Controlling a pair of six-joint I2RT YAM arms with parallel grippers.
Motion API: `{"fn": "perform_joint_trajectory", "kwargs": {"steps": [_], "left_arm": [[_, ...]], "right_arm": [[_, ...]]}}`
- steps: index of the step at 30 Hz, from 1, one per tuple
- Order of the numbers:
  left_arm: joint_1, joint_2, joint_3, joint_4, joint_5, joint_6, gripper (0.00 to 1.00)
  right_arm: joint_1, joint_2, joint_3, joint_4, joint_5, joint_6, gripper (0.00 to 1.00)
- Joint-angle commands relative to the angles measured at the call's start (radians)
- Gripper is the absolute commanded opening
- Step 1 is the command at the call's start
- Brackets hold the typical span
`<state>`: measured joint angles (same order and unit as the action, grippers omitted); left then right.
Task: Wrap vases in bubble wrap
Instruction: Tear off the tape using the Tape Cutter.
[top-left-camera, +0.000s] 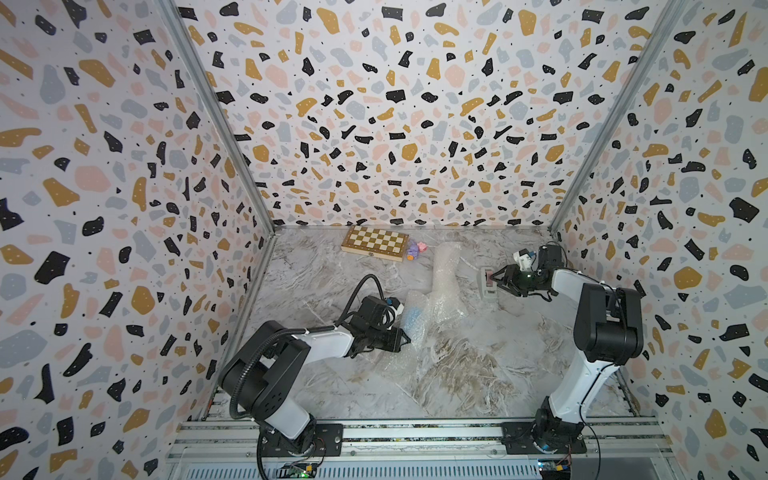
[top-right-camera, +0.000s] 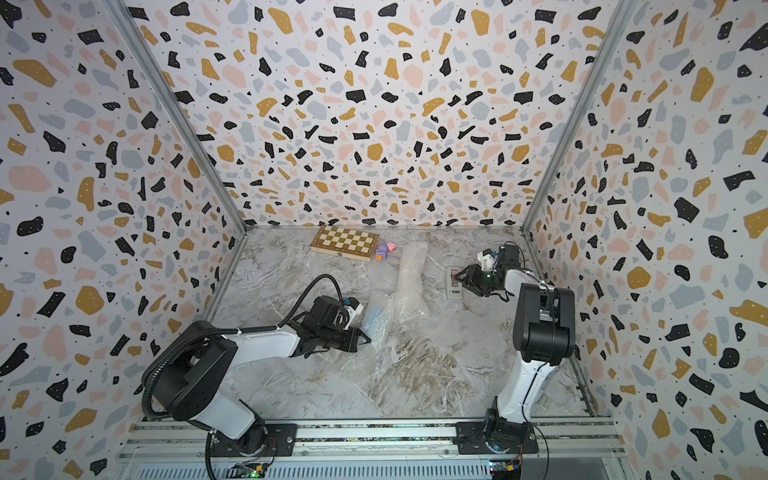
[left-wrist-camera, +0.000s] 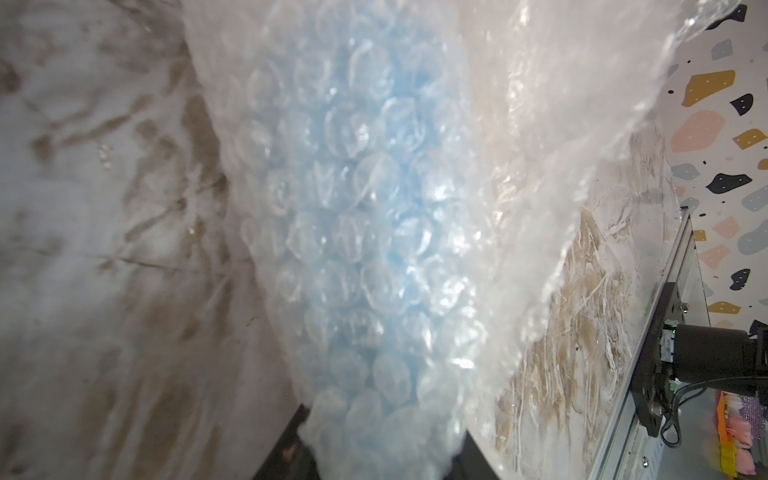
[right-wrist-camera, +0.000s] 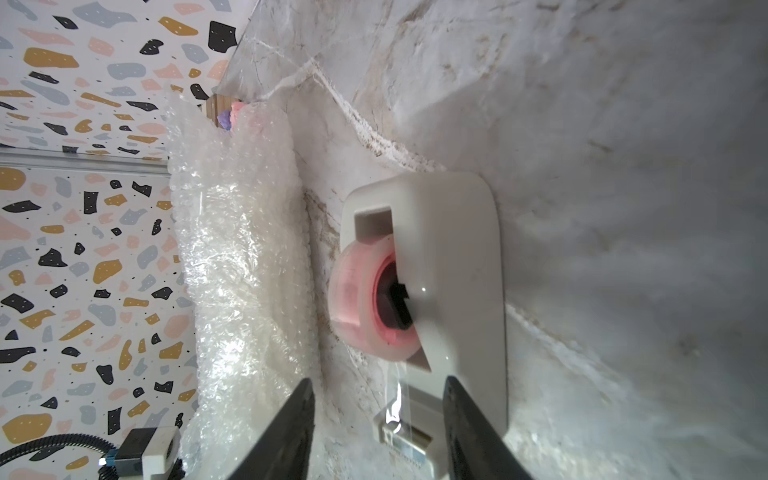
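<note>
Light blue vase (top-left-camera: 411, 319) lies centre-left on the marble table (top-left-camera: 316, 270), swathed in bubble wrap (top-left-camera: 440, 313); blue shows through the bubbles. Left gripper (top-left-camera: 404, 338) at its near end, jaws clamped on the wrap. A long roll of wrap (top-left-camera: 446, 266) runs off toward the far side, contents not discernible. Just right of it: tape dispenser (top-left-camera: 487, 289), right gripper (top-left-camera: 496, 277) astride its cutter end, jaws spread. Chessboard (top-left-camera: 374, 243) and small toys (top-left-camera: 415, 249) along the far edge.
</note>
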<state>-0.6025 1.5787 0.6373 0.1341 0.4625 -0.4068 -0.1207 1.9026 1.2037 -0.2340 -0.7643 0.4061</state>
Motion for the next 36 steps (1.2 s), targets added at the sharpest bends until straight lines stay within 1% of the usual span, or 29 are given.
{"fn": "perform_joint_trajectory", "kwargs": {"steps": [1, 8, 15, 17, 19, 21, 24, 29, 31, 36], "left_arm": [[-0.006, -0.008, 0.005, -0.017, 0.006, 0.007, 0.39], [-0.006, -0.008, 0.007, -0.028, -0.001, 0.013, 0.38], [-0.007, -0.011, 0.005, -0.033, -0.007, 0.016, 0.38], [-0.006, -0.013, 0.004, -0.033, -0.008, 0.016, 0.38], [-0.006, -0.011, 0.002, -0.034, -0.010, 0.017, 0.38], [-0.006, -0.014, 0.002, -0.037, -0.013, 0.016, 0.38], [-0.006, -0.017, -0.002, -0.036, -0.016, 0.015, 0.38], [-0.006, -0.017, -0.004, -0.037, -0.020, 0.018, 0.38], [-0.006, -0.020, -0.007, -0.037, -0.023, 0.017, 0.38], [-0.007, -0.026, -0.016, -0.036, -0.028, 0.016, 0.37]], "right_arm": [[0.024, 0.008, 0.048, -0.029, -0.033, -0.031, 0.51], [0.027, 0.045, 0.040, -0.018, -0.042, -0.031, 0.50], [0.020, 0.031, 0.001, 0.015, -0.114, -0.020, 0.43], [0.013, 0.031, -0.010, 0.027, -0.129, -0.015, 0.39], [0.013, 0.035, -0.004, 0.014, -0.117, -0.023, 0.32], [0.010, 0.032, -0.011, 0.022, -0.125, -0.016, 0.28], [0.007, 0.026, -0.013, 0.033, -0.125, -0.002, 0.15], [0.003, 0.038, -0.006, 0.038, -0.135, 0.014, 0.03], [-0.002, 0.027, -0.017, 0.055, -0.148, 0.034, 0.01], [-0.009, -0.006, -0.033, 0.097, -0.212, 0.092, 0.00]]}}
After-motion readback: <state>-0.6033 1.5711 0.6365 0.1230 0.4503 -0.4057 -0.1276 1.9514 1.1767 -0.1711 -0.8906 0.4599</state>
